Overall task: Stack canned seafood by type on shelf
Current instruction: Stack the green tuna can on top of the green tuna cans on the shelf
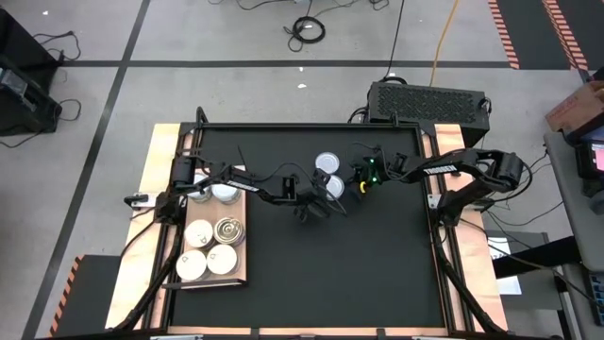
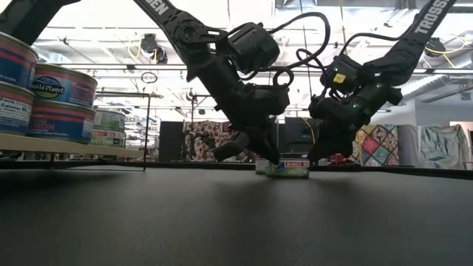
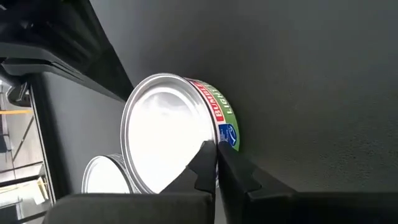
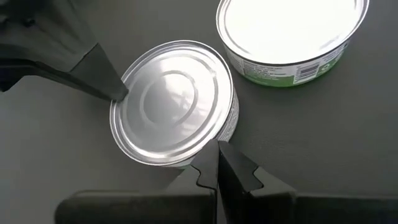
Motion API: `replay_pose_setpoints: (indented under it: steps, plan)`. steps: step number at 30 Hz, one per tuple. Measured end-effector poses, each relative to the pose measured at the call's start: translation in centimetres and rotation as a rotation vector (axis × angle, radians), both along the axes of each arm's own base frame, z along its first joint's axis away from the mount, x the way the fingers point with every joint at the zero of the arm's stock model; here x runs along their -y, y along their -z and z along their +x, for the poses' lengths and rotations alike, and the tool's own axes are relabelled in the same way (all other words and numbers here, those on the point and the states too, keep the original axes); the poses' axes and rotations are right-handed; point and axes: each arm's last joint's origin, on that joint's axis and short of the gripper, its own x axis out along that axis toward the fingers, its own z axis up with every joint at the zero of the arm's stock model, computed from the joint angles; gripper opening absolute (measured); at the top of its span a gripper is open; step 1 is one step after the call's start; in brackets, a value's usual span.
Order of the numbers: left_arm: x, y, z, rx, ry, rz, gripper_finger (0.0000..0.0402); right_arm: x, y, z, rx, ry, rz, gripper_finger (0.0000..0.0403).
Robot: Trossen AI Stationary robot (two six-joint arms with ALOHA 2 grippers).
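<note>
I have both end effectors closed empty on one silver-topped tuna tin (image 1: 332, 186) mid-tabletop: the left end effector (image 1: 321, 202) and right end effector (image 1: 351, 186) pressing its rim from opposite sides. I judge it needs nudging toward the shelf (image 1: 241, 274) next.

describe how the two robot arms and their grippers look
Both arms are dark, almost black, jointed links with looping black cables and white lettering. The left gripper has wedge-shaped dark fingers; the right gripper carries small green and yellow lights near its wrist, and its fingers are the same dark wedges.
</note>
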Motion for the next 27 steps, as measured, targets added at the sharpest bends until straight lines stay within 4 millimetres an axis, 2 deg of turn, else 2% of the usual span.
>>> replay_pose_setpoints:
  steps: [6, 12, 15, 19, 23, 27]
  plan:
    - [0.1, 0.0, -0.1, -0.007, -0.042, 0.055, 0.0002, -0.1, -0.3, -0.1, 0.005, -0.017, 0.001, 0.0]
    - [1.1, -1.0, -0.4, -0.009, -0.053, 0.095, 0.0001, -0.5, -2.0, -0.9, 0.02, -0.027, -0.031, 0.0]
    - [1.7, -2.5, -0.8, -0.002, -0.04, 0.095, 0.0001, -0.7, -3.0, -1.4, 0.038, -0.029, -0.043, 0.0]
    - [2.5, -5.6, -2.1, 0.031, -0.054, 0.073, 0.0, -1.0, -3.7, -1.9, 0.033, -0.027, -0.05, 0.0]
    - [2.9, -9.1, -4.5, 0.026, -0.114, 0.011, 0.0, -1.2, -3.7, -2.2, 0.012, -0.026, -0.045, 0.0]
    - [2.8, -11.4, -7.7, 0.029, -0.184, -0.037, 0.0, -1.2, -3.7, -2.2, 0.011, -0.024, -0.048, 0.0]
